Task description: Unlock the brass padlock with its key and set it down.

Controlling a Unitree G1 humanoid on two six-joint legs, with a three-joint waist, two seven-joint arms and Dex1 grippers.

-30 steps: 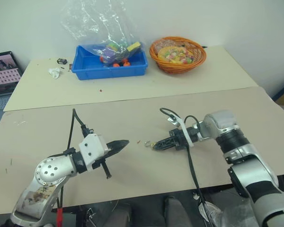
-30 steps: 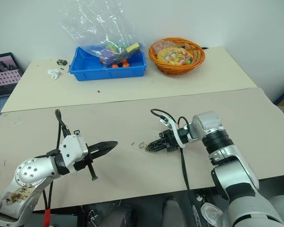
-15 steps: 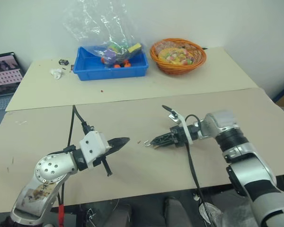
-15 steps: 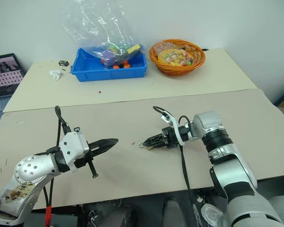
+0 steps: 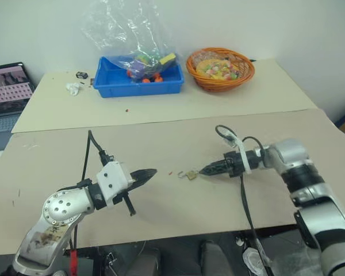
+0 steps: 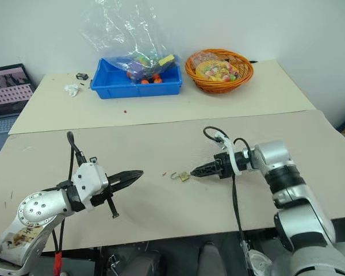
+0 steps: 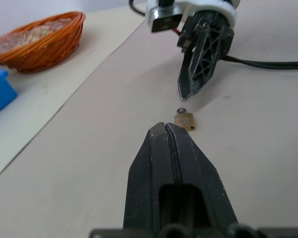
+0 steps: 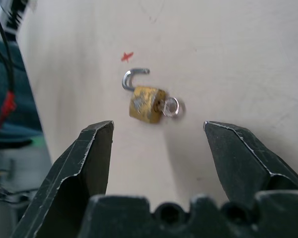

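Beige tabletops fill the scene, 2 of them set edge to edge, with a pale wall behind.

On the near one, the right gripper has its 2 black fingers spread wide, and nothing is between them; it points across the table toward the robot's left, tip just beside the brass padlock but not touching it. The padlock lies flat on the bare surface, free of both grippers. It is a tiny yellow-gold block with a scuffed, mottled face. Its thin silvery shackle stands swung open, a hook with 1 end loose of the body. On the opposite end a small silvery ring, apparently the key's head, sticks out toward the right gripper. So the long axis runs roughly along the line between the 2 grippers, shackle toward the left gripper, ring toward the right.

Farther along that line, well apart from the padlock, the left gripper hangs above the table with its fingers pressed together, empty, aimed at the padlock.

A small red speck marks the table near the shackle. On the far table sit a blue bin under a crumpled clear plastic bag, an orange wicker basket of colourful pieces, and a bit of white paper. A laptop screen shows at the left edge.
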